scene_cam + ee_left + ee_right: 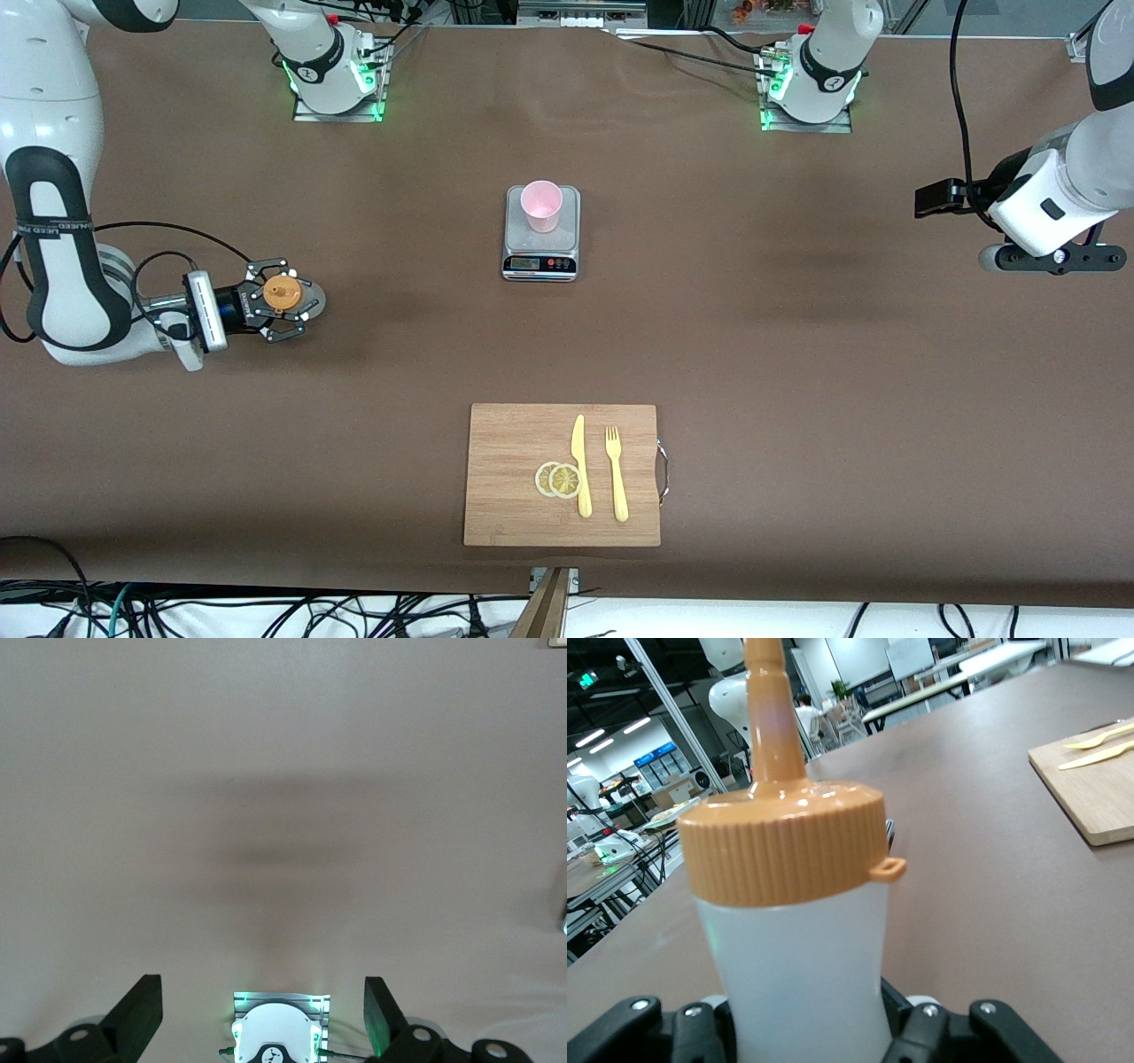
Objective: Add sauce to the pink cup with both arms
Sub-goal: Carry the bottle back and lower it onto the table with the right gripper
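Right gripper [285, 297] clamps the sauce [283, 293] upright near its own end of the table, nozzle up so nothing spills, the pink cup [541, 206] waits on the scale [541, 257] for weighing, and the left gripper [263, 1010] hangs empty, fingers wide.

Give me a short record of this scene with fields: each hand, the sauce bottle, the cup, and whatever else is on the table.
right hand: shut on the sauce bottle, toward the right arm's end of the table
sauce bottle: upright, orange nozzle cap on, gripped round its whitish body
left hand: open, holding nothing, over bare table at the left arm's end; this arm waits
pink cup: upright on the grey scale
grey scale: mid-table, between the arms' bases and the board
cutting board: nearer the front camera, bearing two lemon slices, a yellow knife and a yellow fork
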You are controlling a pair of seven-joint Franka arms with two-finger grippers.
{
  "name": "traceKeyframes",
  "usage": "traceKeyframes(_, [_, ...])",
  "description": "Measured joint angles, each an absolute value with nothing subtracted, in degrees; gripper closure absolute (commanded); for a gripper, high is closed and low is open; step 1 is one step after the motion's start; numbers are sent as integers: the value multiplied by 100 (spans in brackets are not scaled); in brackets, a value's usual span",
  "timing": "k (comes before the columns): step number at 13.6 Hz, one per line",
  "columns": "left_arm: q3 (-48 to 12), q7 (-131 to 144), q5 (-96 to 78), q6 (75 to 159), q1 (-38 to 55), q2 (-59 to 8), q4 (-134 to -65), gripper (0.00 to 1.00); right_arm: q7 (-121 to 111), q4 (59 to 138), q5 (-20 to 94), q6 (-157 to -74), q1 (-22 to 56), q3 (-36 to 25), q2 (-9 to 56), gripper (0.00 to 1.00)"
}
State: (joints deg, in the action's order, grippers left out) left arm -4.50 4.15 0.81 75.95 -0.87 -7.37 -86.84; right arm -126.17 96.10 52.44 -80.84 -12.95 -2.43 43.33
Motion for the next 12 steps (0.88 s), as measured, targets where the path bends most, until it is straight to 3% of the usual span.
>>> traceKeyframes(6, [-451,415,81,7595,-87,-740,-8685,0,-13937,9764,5274,-8017,-1390,-355,4879,98])
traceKeyframes(7, [-451,415,81,7595,-87,-740,-8685,0,-14010,9771,5299,-7954,-1403,-355,4910,14])
traceKeyframes(8, [-451,415,81,7595,-87,-740,-8685,0,-14022,9774,5303,-7947,-1408,-355,4914,0])
traceKeyframes(12, [-452,415,81,7595,-87,-740,-8685,0,-14024,9758,5251,-7934,-1409,-389,4900,0])
